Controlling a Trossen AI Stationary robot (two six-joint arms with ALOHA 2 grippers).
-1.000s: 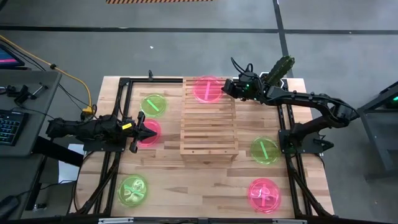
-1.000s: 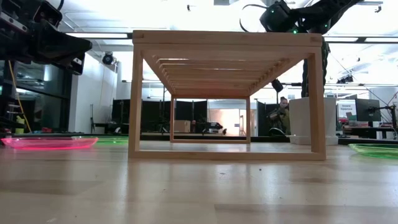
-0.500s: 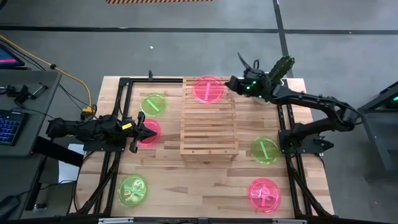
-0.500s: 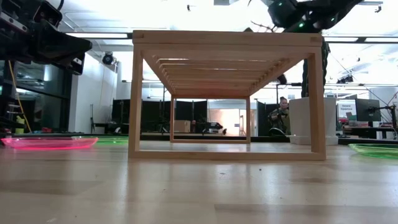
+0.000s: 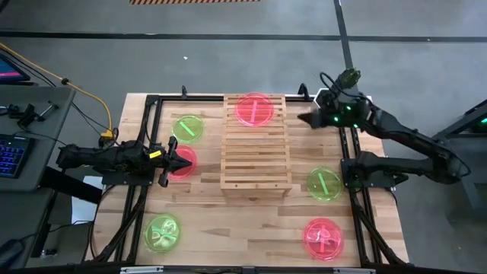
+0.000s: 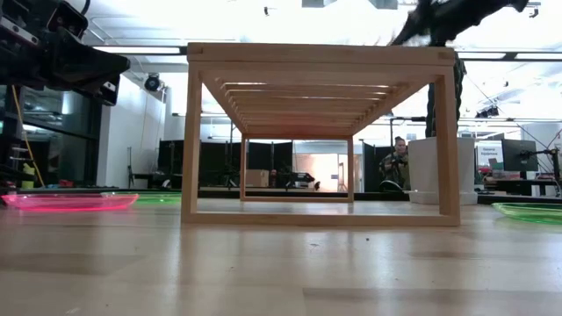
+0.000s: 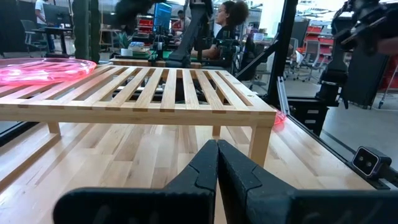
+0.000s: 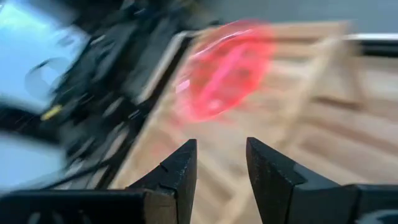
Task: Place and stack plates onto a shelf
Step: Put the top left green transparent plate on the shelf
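Right end effector (image 5: 303, 119) hovers open, empty, beside shelf (image 5: 256, 160); left (image 5: 187, 162) closed.

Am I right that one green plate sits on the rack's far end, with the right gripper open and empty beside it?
Not quite: the plate on the rack is pink, not green, as the high view shows. The right gripper is indeed open and empty beside it.

Left gripper (image 5: 185, 161) pinched together — right gripper (image 8: 221, 162) parted.

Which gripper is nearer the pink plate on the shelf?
Right. The right gripper hovers just off the shelf beside that pink plate; the left gripper sits across the table's left side.
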